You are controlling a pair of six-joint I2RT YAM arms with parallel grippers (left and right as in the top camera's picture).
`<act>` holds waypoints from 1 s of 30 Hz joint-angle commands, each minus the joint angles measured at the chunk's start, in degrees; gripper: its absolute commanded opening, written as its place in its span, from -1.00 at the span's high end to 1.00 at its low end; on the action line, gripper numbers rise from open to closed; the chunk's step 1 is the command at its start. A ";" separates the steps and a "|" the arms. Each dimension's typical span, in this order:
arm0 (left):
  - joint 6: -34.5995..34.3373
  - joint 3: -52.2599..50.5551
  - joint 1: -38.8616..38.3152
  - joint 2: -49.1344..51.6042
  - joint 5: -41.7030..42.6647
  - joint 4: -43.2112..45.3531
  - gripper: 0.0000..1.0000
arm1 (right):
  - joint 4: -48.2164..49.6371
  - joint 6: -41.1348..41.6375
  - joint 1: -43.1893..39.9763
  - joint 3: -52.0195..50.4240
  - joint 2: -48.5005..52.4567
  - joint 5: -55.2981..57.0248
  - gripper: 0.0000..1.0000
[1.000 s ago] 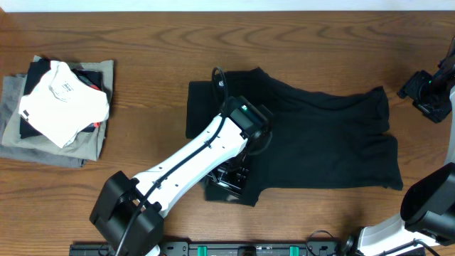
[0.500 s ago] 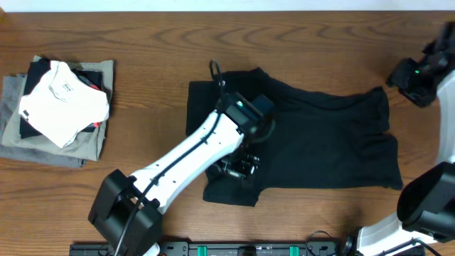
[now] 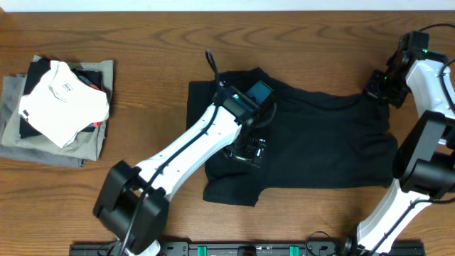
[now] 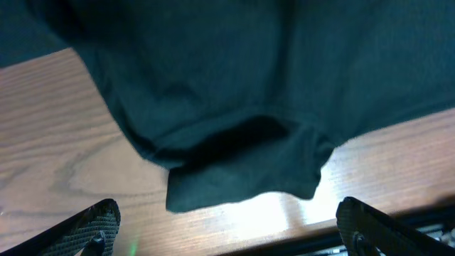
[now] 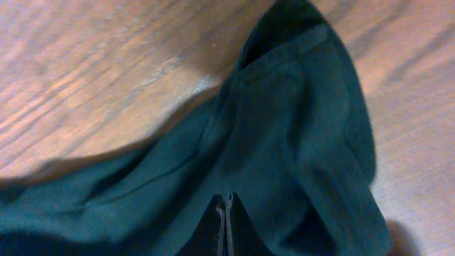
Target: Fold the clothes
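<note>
A black T-shirt [image 3: 320, 142] lies spread across the middle and right of the wooden tabletop [image 3: 142, 43], mostly flat. Its left part is doubled over into a darker block, and a flap juts toward the near edge. The left arm reaches in from the near left corner and ends over the shirt's left half, where the left gripper [image 3: 247, 150] hangs above the fabric with its jaws spread wide and nothing between them. In the left wrist view its two fingers [image 4: 92, 226] sit at the bottom corners, well apart. Below them the shirt's edge shows a loose fold opening into a dark pocket, and bare wood shows on either side. The right arm curves up the right side of the tabletop and comes down at the shirt's far right corner. In the right wrist view the right gripper [image 5: 226, 206] has its fingers pressed tightly together above the black cloth, which lies loose below the tips, with the ribbed hem running past just beyond them. Well apart from the shirt, at the left edge of the tabletop, is a stack of folded clothes. A white folded garment [image 3: 64, 99] sits askew on top, dark cloth lies beneath it, and a grey-olive folded garment [image 3: 89, 146] is at the bottom.
</note>
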 commanded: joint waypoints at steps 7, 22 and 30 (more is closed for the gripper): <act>0.55 -0.11 0.09 7.32 -0.63 1.22 -0.97 | 1.70 -1.53 -0.39 -0.17 3.69 2.10 0.98; 0.98 -0.11 0.09 14.34 -0.63 2.32 -0.97 | 7.04 -1.31 -3.87 -0.17 9.03 4.24 0.98; 2.97 -0.74 0.11 14.34 -0.66 2.38 -0.97 | 14.91 -3.23 -4.79 -0.17 9.16 4.48 0.98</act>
